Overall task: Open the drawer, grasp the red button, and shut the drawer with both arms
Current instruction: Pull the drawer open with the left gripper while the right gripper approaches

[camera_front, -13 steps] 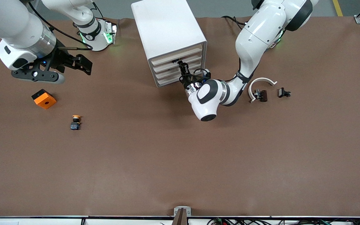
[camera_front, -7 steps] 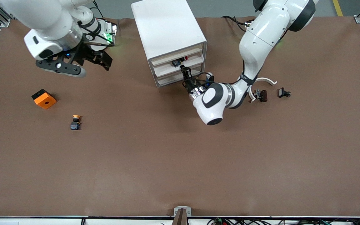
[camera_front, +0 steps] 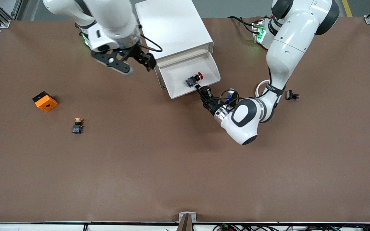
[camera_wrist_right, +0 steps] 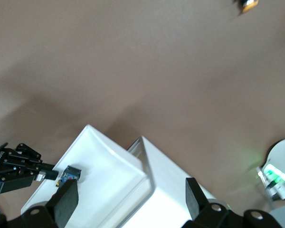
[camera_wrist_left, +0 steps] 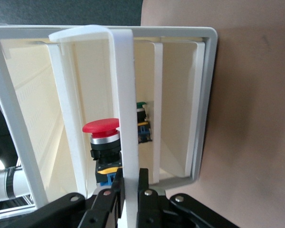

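Left tool (camera_front: pixel 201 89) pinching drawer (camera_front: pixel 175 75) front, now pulled out; button (camera_front: pixel 193 79) exposed. Right tool (camera_front: pixel 139 60) spread, moved in beside cabinet (camera_front: pixel 169 22) for grab.

2 glossy white arms (camera_front: pixel 287 41) with black joint bands, black cables, green base lights.

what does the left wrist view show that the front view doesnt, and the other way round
Only the left wrist view: a second, green-capped button deeper inside the cabinet, and the left end effector shut on the drawer's front lip, seen close.

Only the front view: the right end effector, open, over the table beside the cabinet; the orange cube; the yellow-capped button.

Both: the open drawer with the red button lying in it.
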Motion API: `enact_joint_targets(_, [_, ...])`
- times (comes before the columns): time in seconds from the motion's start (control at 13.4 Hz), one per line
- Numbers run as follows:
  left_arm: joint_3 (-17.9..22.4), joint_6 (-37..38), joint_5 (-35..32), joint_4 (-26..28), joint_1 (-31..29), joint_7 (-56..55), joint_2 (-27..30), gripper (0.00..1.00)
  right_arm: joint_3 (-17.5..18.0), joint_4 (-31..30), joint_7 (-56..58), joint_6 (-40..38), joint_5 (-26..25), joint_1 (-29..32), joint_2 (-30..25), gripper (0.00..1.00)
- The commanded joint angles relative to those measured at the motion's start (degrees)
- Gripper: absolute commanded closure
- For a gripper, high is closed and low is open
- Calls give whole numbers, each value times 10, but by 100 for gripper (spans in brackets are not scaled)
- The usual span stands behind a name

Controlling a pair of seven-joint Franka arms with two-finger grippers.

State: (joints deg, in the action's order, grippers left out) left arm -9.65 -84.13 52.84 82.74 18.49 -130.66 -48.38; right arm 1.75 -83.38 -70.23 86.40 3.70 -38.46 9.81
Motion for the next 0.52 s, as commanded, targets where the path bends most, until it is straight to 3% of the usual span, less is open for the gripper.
enact_joint_targets(0.0, [3, 8, 7, -29, -26, -1, -5, 100, -6, 10, -96, 24, 3, -50, 35, 0])
enact_joint_targets(0.15, [16, 6, 7, -40, -33, 5, -8, 100, -6, 10, -139, 57, 3, -72, 55, 0])
enact_joint_targets(0.22, [23, -2, 6, -41, -33, 10, -8, 95, -6, 10, -151, 69, 3, -81, 65, 0])
enact_joint_targets(0.3, [29, -5, 6, -41, -33, 17, -8, 85, -6, 10, -159, 81, 3, -93, 78, 0])
enact_joint_targets(0.45, [31, -4, 5, -47, -33, 22, -4, 46, -6, 11, -168, 117, 3, -114, 102, 0])
